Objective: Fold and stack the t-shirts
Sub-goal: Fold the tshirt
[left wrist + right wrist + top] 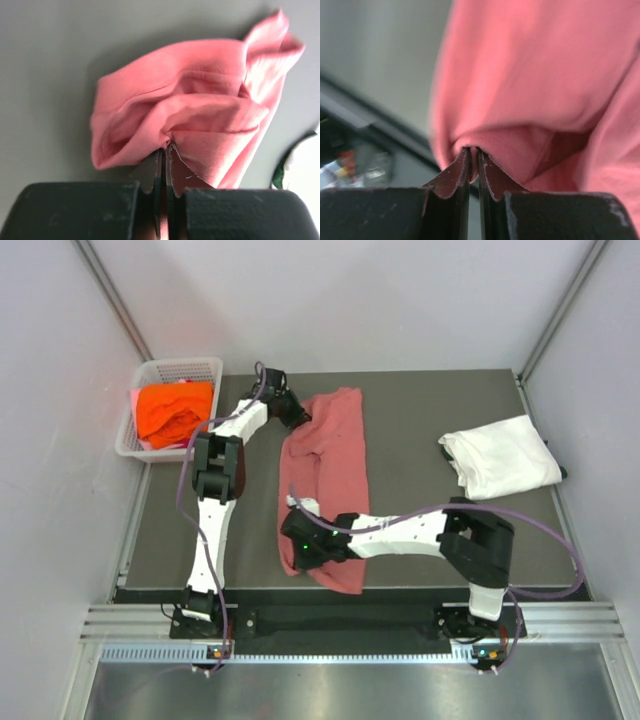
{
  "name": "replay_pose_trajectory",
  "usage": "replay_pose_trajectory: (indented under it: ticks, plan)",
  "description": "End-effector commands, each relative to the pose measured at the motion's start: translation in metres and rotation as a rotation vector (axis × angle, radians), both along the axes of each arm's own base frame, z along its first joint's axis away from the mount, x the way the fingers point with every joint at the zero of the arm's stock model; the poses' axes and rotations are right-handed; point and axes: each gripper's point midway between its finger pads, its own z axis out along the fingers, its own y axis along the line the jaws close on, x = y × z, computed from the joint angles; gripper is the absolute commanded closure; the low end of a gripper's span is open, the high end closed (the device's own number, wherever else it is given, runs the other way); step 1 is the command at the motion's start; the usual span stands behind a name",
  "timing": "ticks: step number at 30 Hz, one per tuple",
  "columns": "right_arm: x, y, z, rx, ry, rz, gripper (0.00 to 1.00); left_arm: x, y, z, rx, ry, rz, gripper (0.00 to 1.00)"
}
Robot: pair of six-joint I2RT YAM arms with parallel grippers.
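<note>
A dusty pink-red t-shirt (325, 465) lies as a long strip down the middle of the dark table. My left gripper (298, 416) is shut on its far end, where the cloth (200, 115) bunches at the fingertips (159, 156). At the near end my right gripper (300, 558) is shut on a fold of the same shirt (530, 85). A white t-shirt (503, 456) lies folded at the right. An orange t-shirt (174, 410) sits crumpled in the basket.
The white mesh basket (130, 436) stands at the table's far left corner. The table's near edge meets a black rail (340, 620) between the arm bases. Grey walls close in on the left and right.
</note>
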Motion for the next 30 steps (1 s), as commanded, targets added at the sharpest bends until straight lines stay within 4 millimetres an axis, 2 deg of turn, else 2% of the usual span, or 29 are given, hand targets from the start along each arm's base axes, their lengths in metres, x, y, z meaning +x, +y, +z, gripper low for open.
replay_pose_trajectory:
  ticks: [1,3,5,6,7,8,9,11,12,13,14,15,16,17,18,20,21,23,24,26,27,28,29,30]
  plan:
    - [-0.015,0.062,0.038,0.166,-0.01,0.135,0.92,-0.027,-0.018,-0.062,0.01,0.162,-0.083,1.0]
    - [-0.013,0.07,0.048,0.193,-0.031,0.165,0.86,-0.024,-0.026,-0.062,-0.027,0.158,-0.104,1.0]
    - [-0.008,0.067,0.057,0.204,-0.055,0.167,0.68,-0.015,-0.028,-0.062,-0.036,0.13,-0.104,1.0]
    - [-0.001,0.062,0.071,0.224,-0.082,0.161,0.62,-0.012,-0.027,-0.062,-0.03,0.115,-0.1,1.0]
    - [0.002,0.053,0.07,0.215,-0.09,0.152,0.55,-0.009,-0.025,-0.061,-0.03,0.102,-0.097,1.0]
    - [0.007,0.047,0.073,0.217,-0.099,0.141,0.54,-0.005,-0.025,-0.059,-0.038,0.086,-0.096,1.0]
    - [0.019,0.037,0.087,0.238,-0.115,0.121,0.52,-0.003,-0.023,-0.057,-0.041,0.077,-0.094,1.0]
    - [0.024,0.017,0.083,0.225,-0.105,0.108,0.51,0.003,-0.019,-0.05,-0.057,0.055,-0.086,1.0]
    - [0.028,0.009,0.095,0.242,-0.123,0.102,0.51,0.005,-0.016,-0.048,-0.059,0.048,-0.082,1.0]
    - [0.036,-0.008,0.087,0.216,-0.118,0.075,0.5,0.008,-0.011,-0.042,-0.064,0.035,-0.076,1.0]
    - [0.039,-0.016,0.088,0.214,-0.123,0.066,0.5,0.009,-0.01,-0.037,-0.074,0.026,-0.081,1.0]
    - [0.048,-0.027,0.099,0.23,-0.147,0.044,0.49,0.014,-0.008,-0.03,-0.088,-0.014,-0.086,0.99]
    - [0.046,-0.038,0.091,0.216,-0.124,0.05,0.47,0.015,0.001,-0.024,-0.099,-0.019,-0.065,0.97]
    - [0.047,-0.045,0.096,0.23,-0.123,0.054,0.46,0.016,0.006,-0.021,-0.103,-0.028,-0.05,0.95]
    - [0.056,-0.06,0.087,0.206,-0.113,0.017,0.45,0.02,0.013,-0.011,-0.118,-0.066,-0.033,0.93]
    - [0.068,-0.078,0.085,0.195,-0.119,-0.022,0.45,0.025,0.022,-0.004,-0.115,-0.095,-0.002,0.88]
    - [0.082,-0.095,0.078,0.175,-0.118,-0.066,0.45,0.029,0.03,0.001,-0.113,-0.11,0.02,0.88]
    - [0.097,-0.11,0.078,0.176,-0.125,-0.106,0.46,0.034,0.038,0.005,-0.103,-0.127,0.038,0.9]
    - [0.115,-0.125,0.078,0.167,-0.14,-0.143,0.46,0.038,0.042,0.008,-0.104,-0.14,0.046,0.91]
    - [0.131,-0.136,0.075,0.155,-0.157,-0.157,0.46,0.043,0.047,0.011,-0.106,-0.155,0.054,0.97]
    - [0.148,-0.145,0.077,0.165,-0.165,-0.19,0.46,0.046,0.054,0.013,-0.102,-0.162,0.073,1.0]
    - [0.156,-0.148,0.076,0.172,-0.165,-0.195,0.46,0.048,0.057,0.013,-0.096,-0.165,0.089,1.0]
    - [0.162,-0.148,0.067,0.178,-0.132,-0.187,0.46,0.051,0.063,0.013,-0.093,-0.171,0.107,1.0]
    - [0.18,-0.155,0.07,0.196,-0.141,-0.204,0.46,0.05,0.069,0.011,-0.097,-0.165,0.132,1.0]
